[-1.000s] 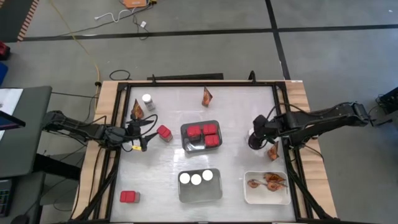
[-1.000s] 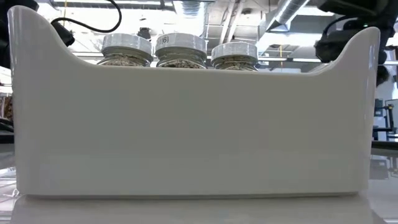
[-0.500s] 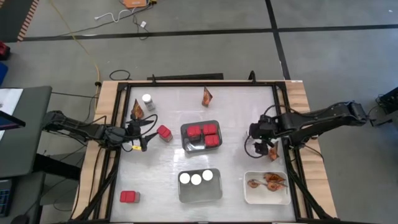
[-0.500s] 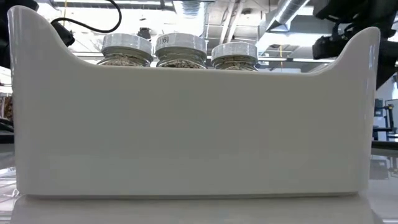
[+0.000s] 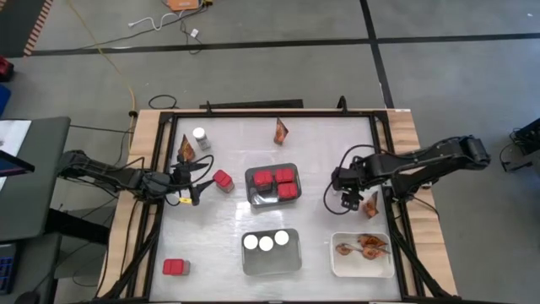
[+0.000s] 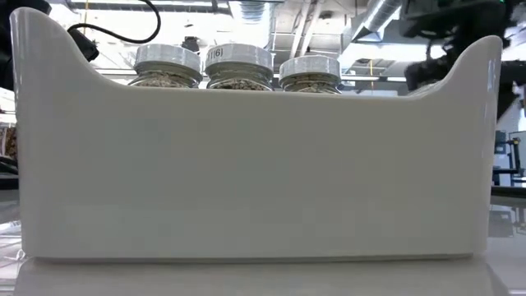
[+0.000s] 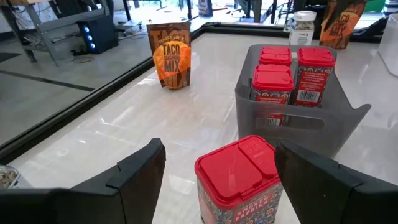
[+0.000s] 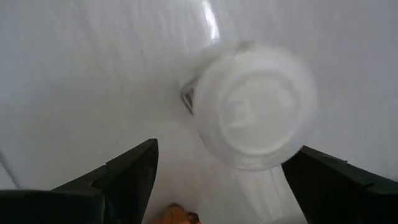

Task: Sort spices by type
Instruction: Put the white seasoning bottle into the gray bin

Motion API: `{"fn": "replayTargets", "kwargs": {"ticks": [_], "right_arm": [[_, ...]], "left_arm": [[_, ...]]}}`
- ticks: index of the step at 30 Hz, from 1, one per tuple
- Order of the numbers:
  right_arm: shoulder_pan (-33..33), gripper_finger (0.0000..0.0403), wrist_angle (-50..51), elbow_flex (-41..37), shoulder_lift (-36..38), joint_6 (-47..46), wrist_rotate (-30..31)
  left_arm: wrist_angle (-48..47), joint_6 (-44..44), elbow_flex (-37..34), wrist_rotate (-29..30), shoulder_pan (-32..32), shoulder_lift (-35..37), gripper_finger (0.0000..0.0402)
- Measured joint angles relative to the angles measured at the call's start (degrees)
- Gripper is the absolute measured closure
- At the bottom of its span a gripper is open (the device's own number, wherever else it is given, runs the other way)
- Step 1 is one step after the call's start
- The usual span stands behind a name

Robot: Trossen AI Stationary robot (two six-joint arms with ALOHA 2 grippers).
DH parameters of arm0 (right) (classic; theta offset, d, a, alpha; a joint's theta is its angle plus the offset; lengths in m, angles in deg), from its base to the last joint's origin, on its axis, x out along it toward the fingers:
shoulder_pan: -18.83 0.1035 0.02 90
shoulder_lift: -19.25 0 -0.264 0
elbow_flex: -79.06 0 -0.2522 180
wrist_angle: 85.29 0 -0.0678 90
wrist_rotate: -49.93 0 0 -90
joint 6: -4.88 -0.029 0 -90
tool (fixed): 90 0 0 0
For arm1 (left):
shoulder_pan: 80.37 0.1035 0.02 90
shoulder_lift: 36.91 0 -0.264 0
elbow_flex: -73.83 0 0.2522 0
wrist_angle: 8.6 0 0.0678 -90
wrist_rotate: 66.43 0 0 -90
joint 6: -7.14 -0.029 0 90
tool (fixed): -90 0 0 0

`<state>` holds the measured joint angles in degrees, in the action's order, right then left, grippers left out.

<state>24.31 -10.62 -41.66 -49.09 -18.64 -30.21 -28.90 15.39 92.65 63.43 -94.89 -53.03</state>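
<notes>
My left gripper (image 5: 201, 183) (image 7: 219, 149) is open at the table's left, level with the top. A loose red boxy container (image 5: 222, 180) (image 7: 239, 174) stands upright just ahead of it, between the finger lines, with a visible gap on the left side only. My right gripper (image 5: 348, 196) (image 8: 227, 149) is open at the table's right and points down over a clear jar's round white lid (image 8: 255, 112). The jar stands on the table below the fingers, apart from them. An orange-brown packet (image 5: 369, 205) lies beside the right gripper.
A grey tray (image 5: 272, 196) holds three red containers. A tray (image 5: 270, 263) holds three jars, and a white tray (image 5: 361, 266) holds packets. Loose on the table are a jar (image 5: 201, 137), packets (image 5: 186, 149) (image 5: 280, 131) and a red container (image 5: 175, 268). The tray wall (image 6: 246, 164) fills the low view.
My right gripper has shifted a little toward the table's left edge, and its arm has swung that way.
</notes>
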Motion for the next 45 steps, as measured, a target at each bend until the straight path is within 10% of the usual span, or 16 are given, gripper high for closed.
{"fn": "replayTargets", "kwargs": {"ticks": [8, 29, 45], "right_arm": [[-0.11, 0.0041, 9.57, 8.17, -3.35, 4.75, 6.78], [-2.22, 0.0046, 3.84, 9.31, -16.90, 29.65, 1.79], [-0.18, 0.0181, 4.46, 9.40, -17.66, 28.21, 0.37]], "left_arm": [[0.00, -0.04, 0.00, 0.01, 0.00, 0.00, 0.0112], [0.00, -0.02, 0.00, 0.00, 0.00, 0.00, 0.0112], [0.00, -0.02, 0.00, 0.00, 0.00, 0.00, 0.0112]]}}
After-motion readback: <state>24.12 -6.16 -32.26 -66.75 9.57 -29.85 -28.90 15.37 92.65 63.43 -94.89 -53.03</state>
